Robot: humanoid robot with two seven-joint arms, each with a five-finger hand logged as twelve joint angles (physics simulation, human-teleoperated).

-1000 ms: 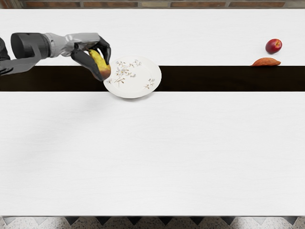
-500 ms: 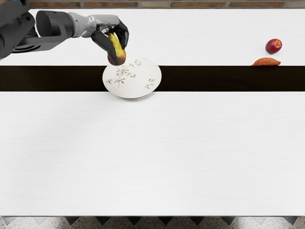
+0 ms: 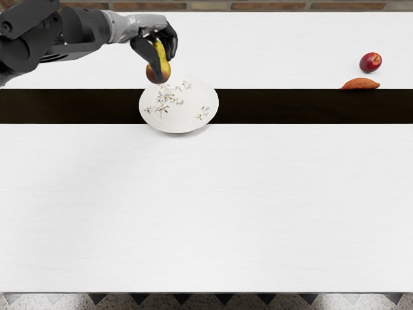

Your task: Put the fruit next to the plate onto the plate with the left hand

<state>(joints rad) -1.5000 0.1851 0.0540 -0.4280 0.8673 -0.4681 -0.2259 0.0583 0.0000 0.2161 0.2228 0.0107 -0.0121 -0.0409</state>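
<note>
While still in hand [image 3: 153,40], pear [image 3: 158,66] higher.

Plate [image 3: 179,104] left of centre, straddling the gap [image 3: 290,106] between far tabletop [image 3: 271,51] and near tabletop [image 3: 206,206]. Pear [image 3: 157,64] in the left hand [image 3: 155,48] at the plate's far-left rim; over it or just behind, hard to tell. Far right on the far tabletop: round fruit [image 3: 370,62], with an elongated item [image 3: 360,84], maybe a sweet potato, just in front, at the gap's edge.

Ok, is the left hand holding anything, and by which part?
Yes: the left hand grips the pear around its narrow upper half; its reddish bottom hangs free at the far-left edge of the plate.
</note>
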